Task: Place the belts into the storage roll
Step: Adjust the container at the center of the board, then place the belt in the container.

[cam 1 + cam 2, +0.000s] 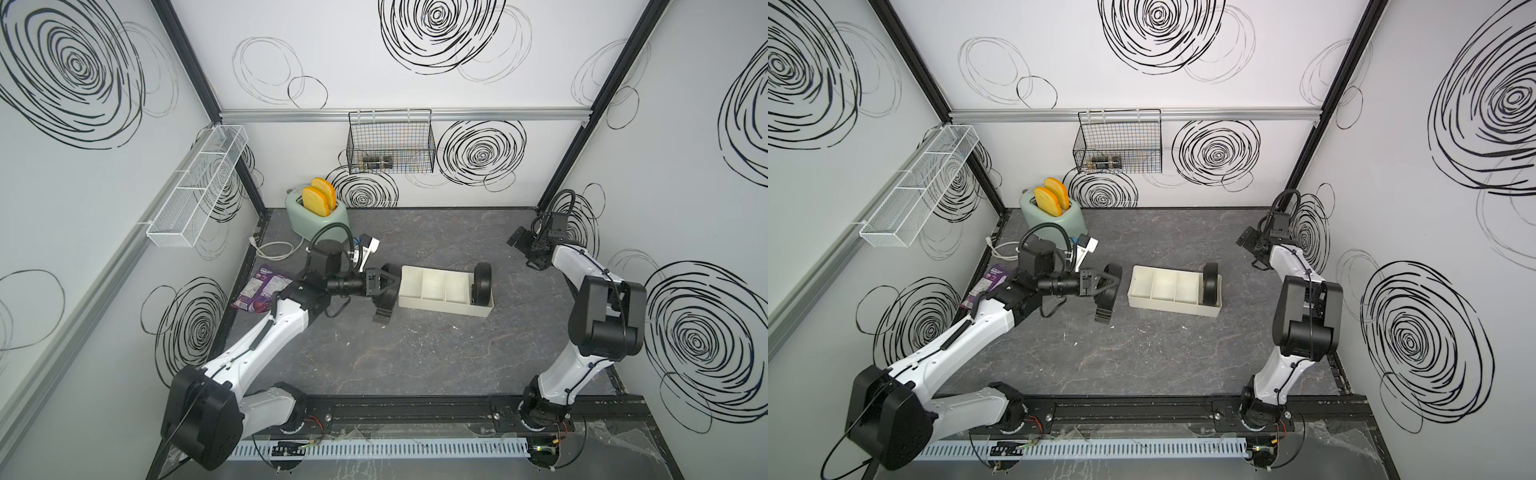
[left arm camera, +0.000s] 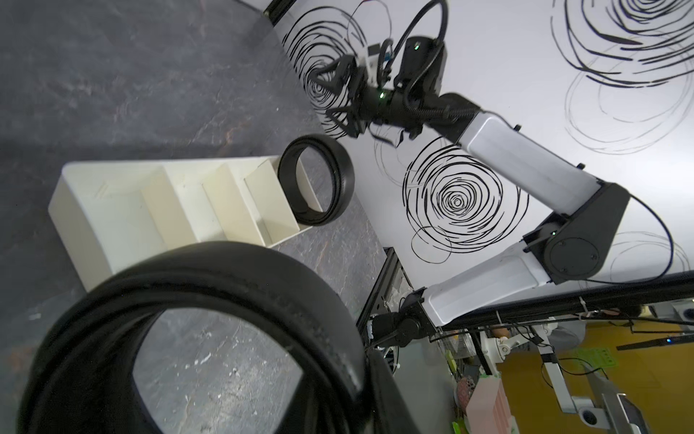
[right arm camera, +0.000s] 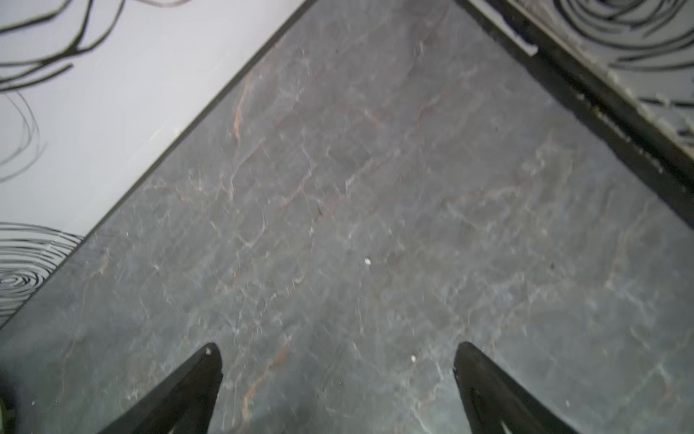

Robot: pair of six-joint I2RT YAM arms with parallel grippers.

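The storage roll [image 1: 436, 305], a cream-white tray divided into four compartments, is lying on the dark marbled surface [image 1: 415, 365]; all positions below are being given from it. A mint-green toaster [image 1: 326, 226] is standing well apart from the storage roll, past the short end facing the left arm and toward the back wall, with two orange slices sticking up from its slots. The left hand [image 1: 392, 282] is reaching in just beside that same short end, its fingers closed narrowly on the held belt [image 1: 383, 311], a loosely coiled black strap. In the left wrist view this held belt [image 2: 225, 270] is looming large in front of the storage roll [image 2: 94, 210]. Its free tail is hanging down beside the tray; whether it is touching the surface cannot be told. The right hand [image 1: 521, 251] is hovering well apart from the opposite end, toward the back wall. In the right wrist view the right hand [image 3: 336, 351] is showing its jaws spread wide over bare surface. The second belt [image 1: 482, 282], wound into a tight ring, is standing on edge in the end compartment farthest from the left hand, rising above the rim.
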